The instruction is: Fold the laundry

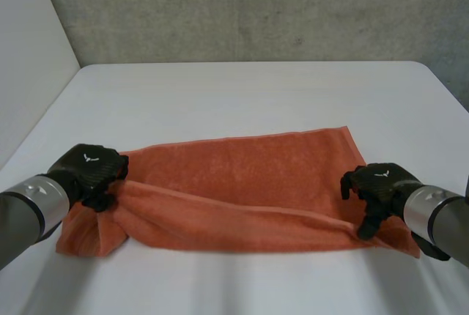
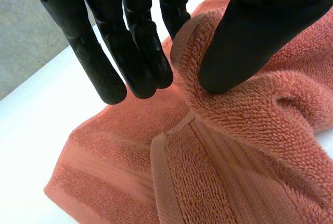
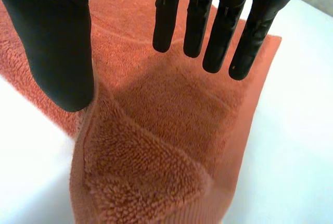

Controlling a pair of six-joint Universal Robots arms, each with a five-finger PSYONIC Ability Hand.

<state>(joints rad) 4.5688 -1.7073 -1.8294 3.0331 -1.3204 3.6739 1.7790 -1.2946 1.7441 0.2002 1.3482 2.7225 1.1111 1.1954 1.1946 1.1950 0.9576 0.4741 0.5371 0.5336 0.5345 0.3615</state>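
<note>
1. Left hand [image 1: 91,168]: clamped on the towel [image 1: 249,168], with a raised fold of the near-left corner pinched between thumb [image 2: 244,36] and straight fingers [image 2: 138,62].
2. Right hand [image 1: 377,187]: apart, not clamped. Its fingers [image 3: 195,21] are straight above the near-right corner, and its thumb [image 3: 57,52] touches a raised fold there.
3. Towel lies on the table [image 1: 249,95], long axis 9 to 3 in the head view, with one hand at each end of the near edge.
4. Near edge is bunched into a ridge running hand to hand; the rest lies flat toward 12.
5. Key relation: far edge sits at 12 from both hands, so the fold likely goes near edge toward 12.
6. Judgement: right hand needs a real pinch first, or that corner will lag.
</note>
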